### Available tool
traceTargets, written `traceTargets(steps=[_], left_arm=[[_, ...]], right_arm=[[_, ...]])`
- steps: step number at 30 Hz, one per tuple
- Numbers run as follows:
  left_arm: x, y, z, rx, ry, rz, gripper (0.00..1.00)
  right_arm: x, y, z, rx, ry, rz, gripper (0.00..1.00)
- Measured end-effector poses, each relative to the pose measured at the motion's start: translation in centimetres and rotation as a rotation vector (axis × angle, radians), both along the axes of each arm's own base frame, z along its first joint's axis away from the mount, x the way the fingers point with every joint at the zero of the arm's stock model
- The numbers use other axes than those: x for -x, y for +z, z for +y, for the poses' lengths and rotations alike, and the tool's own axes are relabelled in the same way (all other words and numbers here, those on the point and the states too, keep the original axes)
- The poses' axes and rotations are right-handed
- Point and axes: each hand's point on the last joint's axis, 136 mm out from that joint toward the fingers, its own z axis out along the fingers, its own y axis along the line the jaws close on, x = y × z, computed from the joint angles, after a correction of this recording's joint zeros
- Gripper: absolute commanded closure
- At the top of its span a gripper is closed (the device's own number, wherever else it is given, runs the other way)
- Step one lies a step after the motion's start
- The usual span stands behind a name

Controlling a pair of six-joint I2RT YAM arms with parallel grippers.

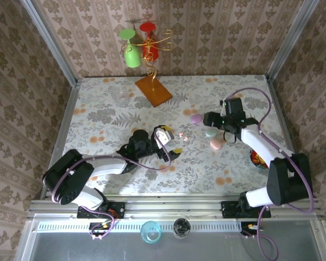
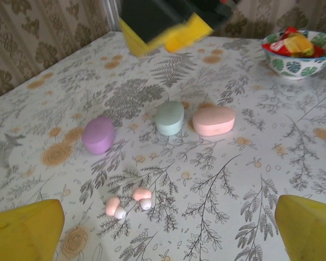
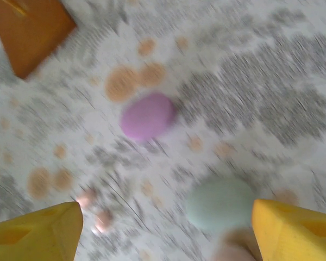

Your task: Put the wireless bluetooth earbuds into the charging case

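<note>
Left wrist view: the left gripper [image 2: 165, 232] stands wide open, its 2 blunt yellow fingertips at the lower corners with nothing between them. Just ahead of it, 2 tiny earbuds [image 2: 129, 203] lie side by side on the tablecloth [image 2: 244, 179], which is printed with grey ferns and orange blossoms. They are glossy pale pink with whitish tips. Farther off sit 3 smooth, matte, pebble-shaped cases, all closed: a lilac case [image 2: 98, 135] apart on the left, then a mint case [image 2: 169, 117] and a pink case [image 2: 213, 120] close together. The right gripper [image 2: 163, 32] hangs above them, black with yellow pads. A ceramic bowl [image 2: 309, 66] with a leaf pattern holds shiny wrappers at the far right.

Right wrist view, blurred: the right gripper's yellow fingertips are spread far apart, open and empty. The oval lilac case lies on the cloth ahead, the mint case just beside the right-hand fingertip, the 2 earbuds near the left-hand one. A flat orange-brown board [image 3: 30, 27] fills the top left corner.

Top view: both arms reach to the table's middle, the 3 cases in a short curved row under the right gripper. The board carries a gold wire stand [image 1: 152, 51] with a green cup [image 1: 131, 54] and a red cup [image 1: 148, 48].
</note>
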Motion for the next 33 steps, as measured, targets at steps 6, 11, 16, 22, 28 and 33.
traceTargets(steps=[6,11,16,22,28,33], left_arm=[[1.5,0.5,-0.1,-0.001,-0.09,-0.013,0.0],[1.9,0.1,0.0,-0.015,-0.115,0.007,0.0],[1.9,0.1,0.1,-0.017,-0.114,0.01,0.0],[1.3,0.3,0.4,-0.011,-0.097,0.006,0.0],[1.2,0.3,0.4,-0.008,-0.095,0.004,0.0],[1.2,0.3,0.4,-0.008,-0.094,0.004,0.0]], right_arm=[[5.6,-5.9,-0.3,0.002,0.028,0.178,0.12],[7.1,-8.3,1.1,-0.044,0.065,0.267,0.17],[7.9,-8.8,2.8,-0.05,0.111,0.284,0.29],[8.4,-9.4,3.3,0.021,0.113,0.301,0.31],[7.6,-10.1,1.4,0.186,0.007,0.304,0.31],[6.8,-10.5,0.7,0.25,-0.049,0.3,0.36]])
